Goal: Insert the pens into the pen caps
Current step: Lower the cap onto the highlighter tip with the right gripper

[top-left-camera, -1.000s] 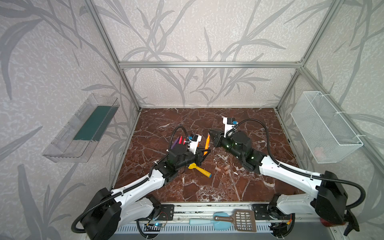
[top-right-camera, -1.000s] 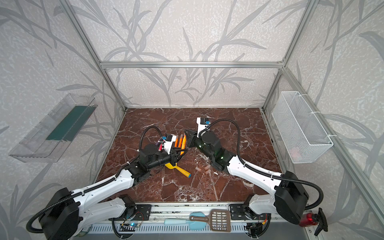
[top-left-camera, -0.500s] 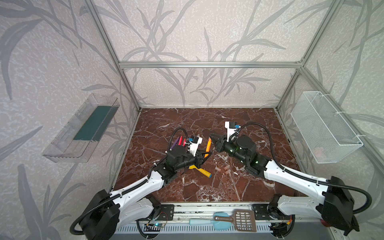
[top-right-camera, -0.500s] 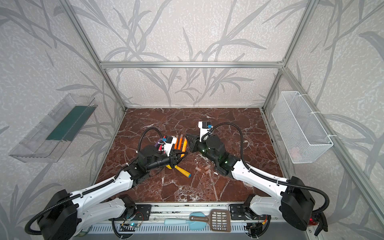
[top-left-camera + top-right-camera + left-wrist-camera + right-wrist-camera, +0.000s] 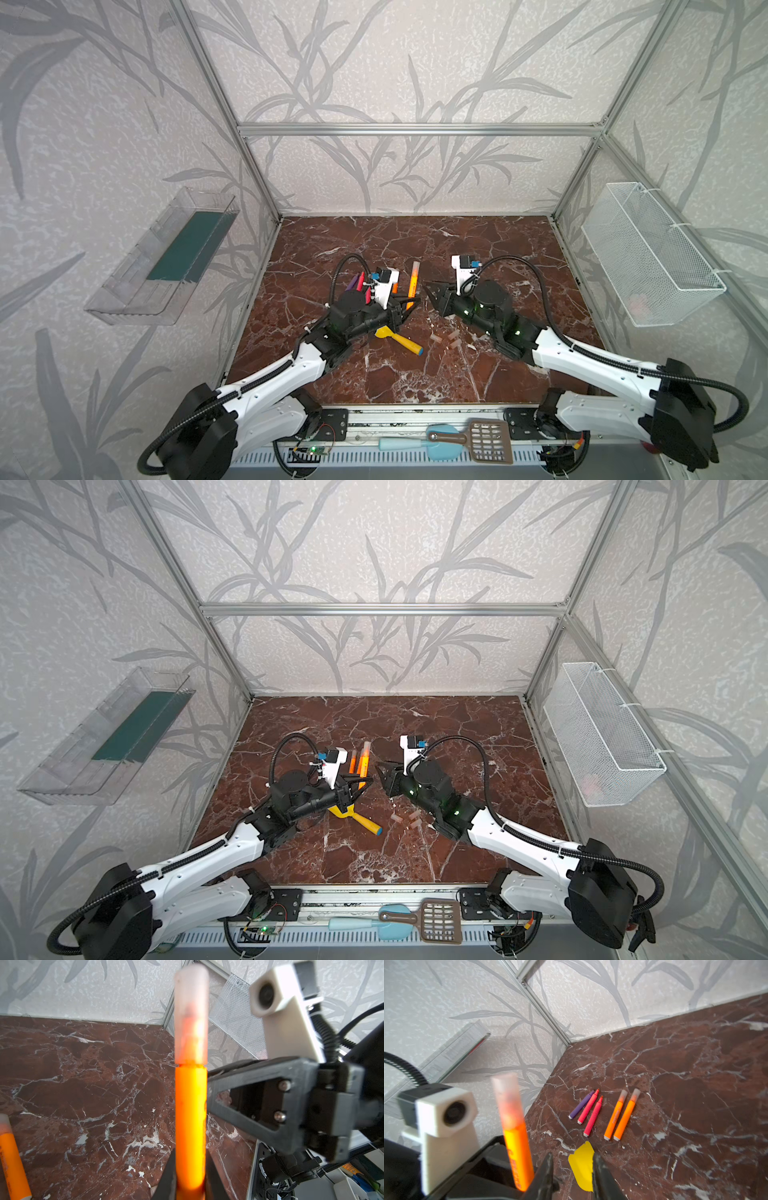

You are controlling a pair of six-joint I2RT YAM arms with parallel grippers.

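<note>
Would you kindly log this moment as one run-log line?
left tool: shut on orange pen, cap on | right tool: open, empty | table: two capped pens, three uncapped pens, loose caps

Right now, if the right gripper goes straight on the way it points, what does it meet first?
Probably the capped orange pen held in the left gripper: in both top views it stands ahead of the right gripper. The right wrist view shows it slightly beside the jaws, so it may only brush it.
</note>
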